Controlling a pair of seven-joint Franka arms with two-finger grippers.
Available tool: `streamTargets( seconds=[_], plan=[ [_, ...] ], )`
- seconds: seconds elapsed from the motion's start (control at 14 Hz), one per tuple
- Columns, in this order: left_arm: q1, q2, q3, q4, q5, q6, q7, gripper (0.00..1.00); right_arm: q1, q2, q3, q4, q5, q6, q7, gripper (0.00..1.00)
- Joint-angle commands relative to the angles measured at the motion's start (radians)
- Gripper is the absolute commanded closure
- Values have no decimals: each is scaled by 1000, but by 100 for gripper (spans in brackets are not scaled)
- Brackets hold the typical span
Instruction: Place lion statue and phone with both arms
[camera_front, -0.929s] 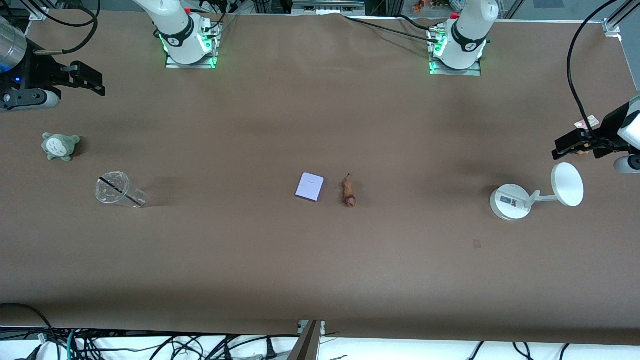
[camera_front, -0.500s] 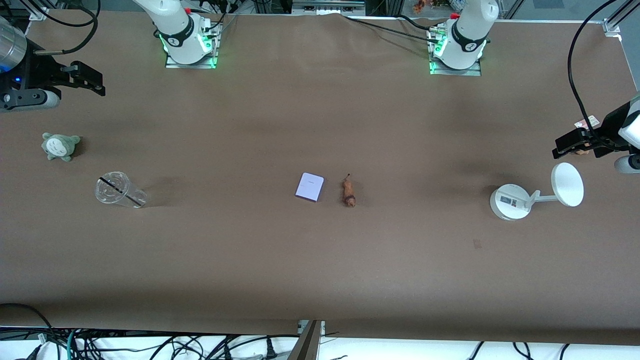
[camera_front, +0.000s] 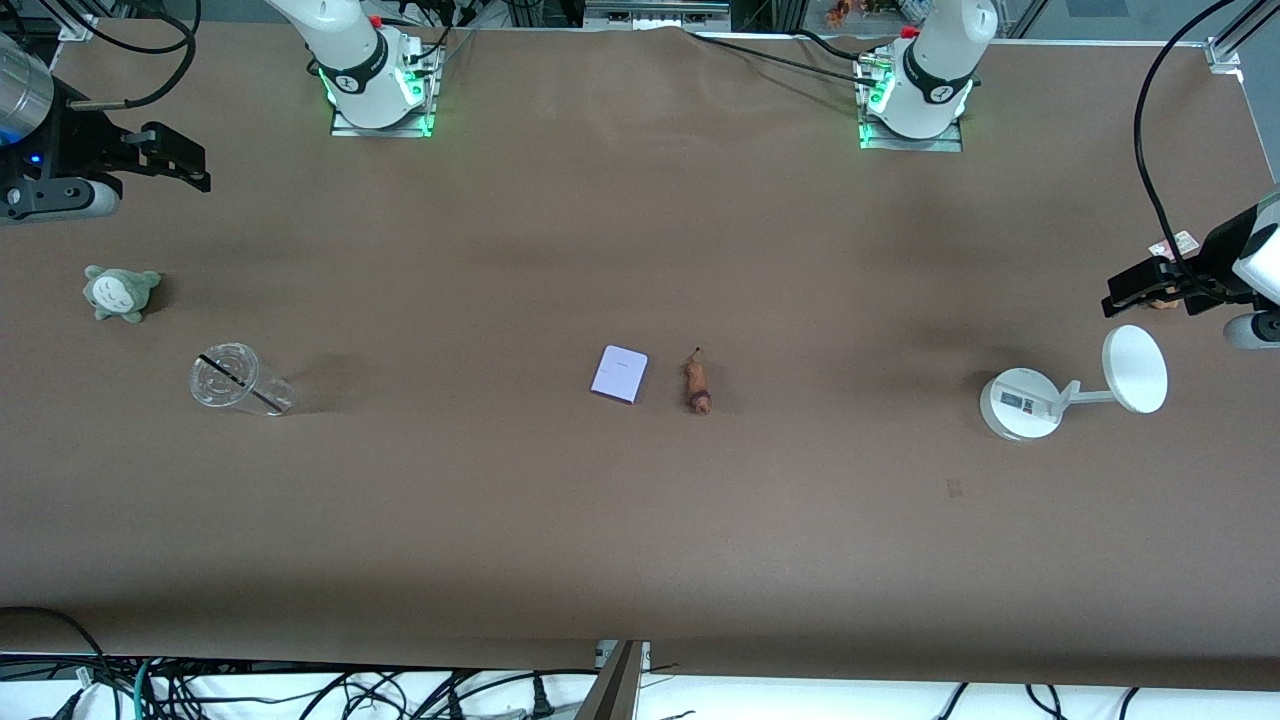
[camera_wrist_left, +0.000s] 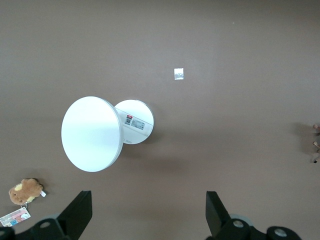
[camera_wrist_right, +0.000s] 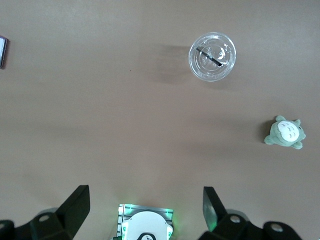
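Observation:
The phone (camera_front: 619, 373), a flat pale lavender rectangle, lies at the middle of the table. The lion statue (camera_front: 696, 385), a tiny orange-brown figurine, lies beside it toward the left arm's end; its edge shows in the left wrist view (camera_wrist_left: 315, 144). The phone's edge shows in the right wrist view (camera_wrist_right: 2, 51). My left gripper (camera_front: 1125, 289) hangs open and empty high over the left arm's end of the table, shown in its wrist view (camera_wrist_left: 148, 212). My right gripper (camera_front: 190, 168) hangs open and empty high over the right arm's end, shown in its wrist view (camera_wrist_right: 145, 207).
A white round stand with a disc (camera_front: 1070, 390) (camera_wrist_left: 105, 132) lies near the left arm's end. A brown plush (camera_wrist_left: 25, 190) and a small card (camera_front: 1175, 243) lie under the left gripper. A clear cup (camera_front: 235, 380) (camera_wrist_right: 212, 56) and a grey-green plush (camera_front: 120, 292) (camera_wrist_right: 285, 133) are near the right arm's end.

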Motion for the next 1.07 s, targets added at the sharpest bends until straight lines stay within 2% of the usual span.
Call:
streamTargets(
  seconds=[0.0,0.57,1.0],
  plan=[
    [-2,20,1,40,-10,-29,20,0,-6,1,4,9,1,-6,-6,0],
    [-77,34,-21,38,-25,-42,-74,0,20,87,6,21,4,23,-5,0],
    [-249,113,-22,40,-30,-14,-268,0,43,158,6,24,87,131,35,0]
  ],
)
